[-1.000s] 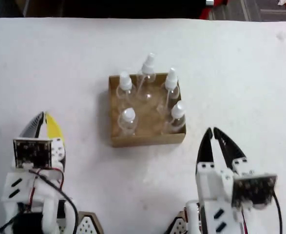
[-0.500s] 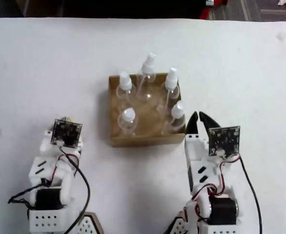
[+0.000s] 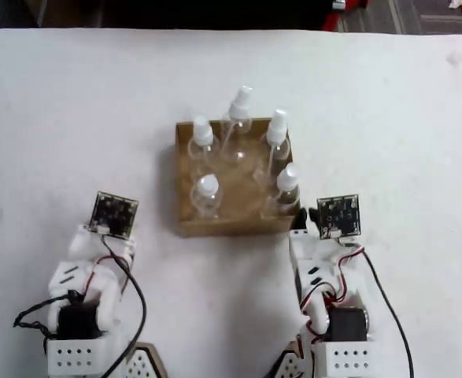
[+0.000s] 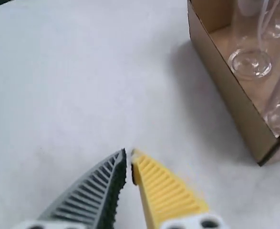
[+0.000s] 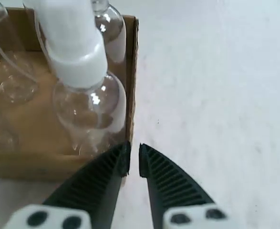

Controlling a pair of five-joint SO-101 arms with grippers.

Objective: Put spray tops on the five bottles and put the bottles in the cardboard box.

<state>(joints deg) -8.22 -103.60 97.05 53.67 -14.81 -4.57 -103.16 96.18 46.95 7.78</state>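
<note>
The cardboard box (image 3: 185, 224) sits mid-table holding several clear bottles, each with a white spray top, such as the bottle (image 3: 207, 191) at its near left. My left gripper (image 4: 129, 156), one finger grey and one yellow, is shut on nothing over bare table beside the box's wall (image 4: 221, 78). My right gripper (image 5: 134, 153), with black fingers, is shut and empty, its tips at the box's near right corner (image 5: 130, 62), close to a spray-topped bottle (image 5: 85, 93). In the high view the left arm (image 3: 89, 268) and right arm (image 3: 321, 264) are folded near the front edge.
White tabletop (image 3: 81, 110) spreads wide on both sides of the box and behind it. Wires (image 3: 132, 291) trail off the arms. A dark floor strip (image 3: 215, 12) lies past the table's far edge.
Both arms have folded back and tipped their wrists downward, so the left fingers seen earlier are now hidden under their camera board. The right wrist shifted left toward the box's near corner.
</note>
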